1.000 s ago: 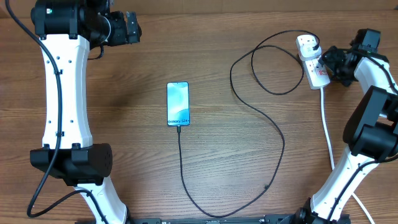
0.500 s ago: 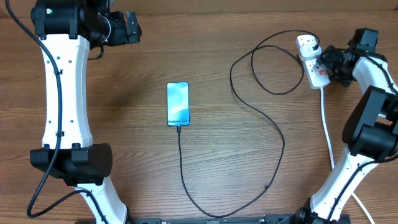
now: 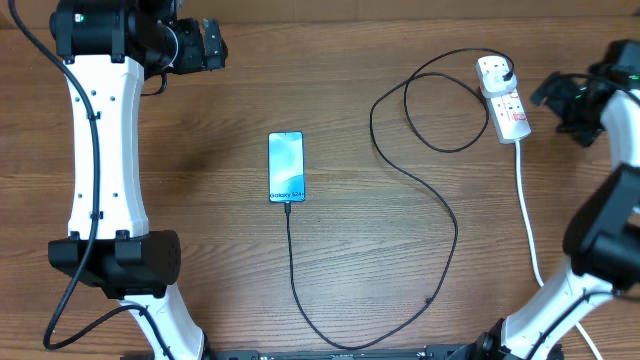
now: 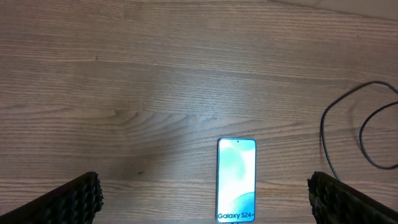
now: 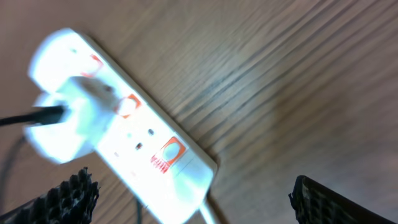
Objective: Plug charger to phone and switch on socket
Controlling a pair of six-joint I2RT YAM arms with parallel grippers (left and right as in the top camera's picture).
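Overhead view: wooden table (image 3: 240, 80) fills the scene. Left arm (image 3: 100, 140) stands along the table's left side, right arm (image 3: 610, 220) along the right edge.

Charger cable (image 3: 455, 230): thin, black, long. It leaves the bottom end of the phone, runs toward the near edge, sweeps right and up in a wide bend, makes one loop in the upper middle, and ends at the plug (image 3: 495, 68) seated in the far end of the socket. The plug looks white; the right wrist view is blurred here.

Socket (image 3: 503, 98): white strip with red markings, upper right of the table, lying roughly front to back. Its thick white cord (image 3: 525, 210) trails toward the near edge. Switch position cannot be read.

Phone (image 3: 286, 166): flat on the table a little left of centre, screen lit blue-teal, dark text near its lower end. Cable tip (image 3: 287, 204) sits at the middle of that lower edge and appears plugged in.

Right gripper (image 3: 562, 108): near the right side of the socket, not touching it. In the right wrist view its fingers (image 5: 71, 193) stand wide apart with nothing between them.

Left gripper (image 3: 212, 45): far upper left, well apart from the phone. In the left wrist view its fingers (image 4: 74, 199) are spread wide, holding nothing.
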